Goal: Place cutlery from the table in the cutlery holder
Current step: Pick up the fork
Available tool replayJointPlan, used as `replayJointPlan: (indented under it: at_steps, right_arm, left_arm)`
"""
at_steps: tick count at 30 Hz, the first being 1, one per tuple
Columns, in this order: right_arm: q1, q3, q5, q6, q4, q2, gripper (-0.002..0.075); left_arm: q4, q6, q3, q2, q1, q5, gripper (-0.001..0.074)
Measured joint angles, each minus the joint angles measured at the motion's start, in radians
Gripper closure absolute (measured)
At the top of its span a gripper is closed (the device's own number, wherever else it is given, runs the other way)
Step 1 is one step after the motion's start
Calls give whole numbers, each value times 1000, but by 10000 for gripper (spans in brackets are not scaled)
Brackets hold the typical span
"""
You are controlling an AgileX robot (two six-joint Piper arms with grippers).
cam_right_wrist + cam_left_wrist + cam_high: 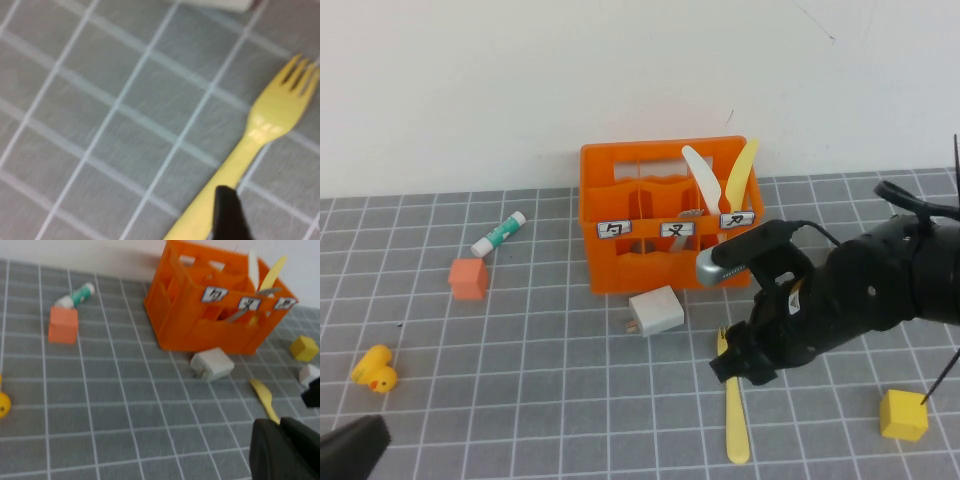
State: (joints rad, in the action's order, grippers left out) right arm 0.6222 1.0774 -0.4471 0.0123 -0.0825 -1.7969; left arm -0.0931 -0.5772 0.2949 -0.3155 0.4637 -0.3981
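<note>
1. The pale yellow fork (735, 420) is seen lying flat on the table (540, 330), in front of the orange cutlery holder (650, 250).
2. The right gripper (732, 366) is positioned directly over the fork's neck; its jaws are partly open and still opening.
3. The grey fork (688, 216) is seen in the holder's middle compartment.
4. The left gripper (350, 450) is held high at the table's near left edge; its jaws are closed and empty.

Your high view is evenly bright with soft shadows; your wrist views blur, the pale yellow fork (250, 150) smeared close up.
</note>
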Motion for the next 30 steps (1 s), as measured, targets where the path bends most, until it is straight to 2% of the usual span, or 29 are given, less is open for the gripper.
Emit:
replayJointPlan:
  at_steps: [3, 10, 24, 27, 30]
  right_arm:
    - [-6, 11, 32, -18, 14, -32, 304]
    - [-7, 81, 40, -31, 18, -151, 281]
    - [-7, 185, 19, -46, 25, -278, 281]
    - [-7, 189, 9, -46, 38, -280, 300]
    - [-7, 191, -7, -12, 49, -282, 349]
  left_arm:
    - [7, -2, 22, -79, 0, 12, 735]
    - [9, 6, 33, -199, 0, 89, 735]
    - [9, 18, 33, -208, 0, 101, 735]
    - [9, 20, 33, -208, 0, 101, 735]
    - [9, 20, 33, -208, 0, 101, 735]
